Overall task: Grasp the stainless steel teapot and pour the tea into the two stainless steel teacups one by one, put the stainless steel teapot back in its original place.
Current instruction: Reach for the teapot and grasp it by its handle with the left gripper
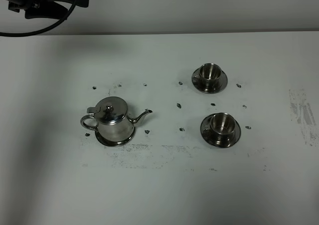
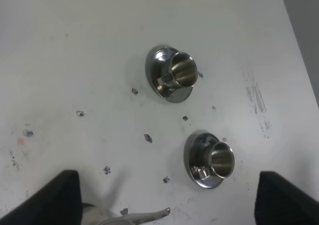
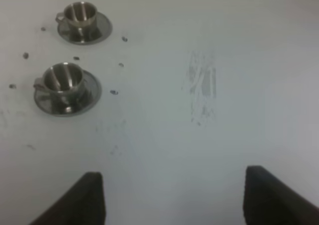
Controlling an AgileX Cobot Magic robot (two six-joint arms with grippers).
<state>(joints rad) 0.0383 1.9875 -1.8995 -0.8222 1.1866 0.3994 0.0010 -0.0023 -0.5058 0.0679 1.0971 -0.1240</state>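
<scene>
- Stainless steel teapot: stands upright with the lid on, left of the middle of the surface. Rests on the flat saucer, loop handle toward the left edge, spout toward the right edge.
- Far teacup: right of the middle, toward the far edge, upright on its own saucer.
- Near teacup: close to the first on the near-edge side, not touching it, upright on its own saucer.
- Left hand: fingers spread wide with nothing between them, above the surface. Touches nothing, though the spout tip shows in its view.
- Right hand: fingers wide apart and empty, above bare surface near a grey scuff, well apart from both cups.
- Dark specks: scattered between teapot and cups.
</scene>
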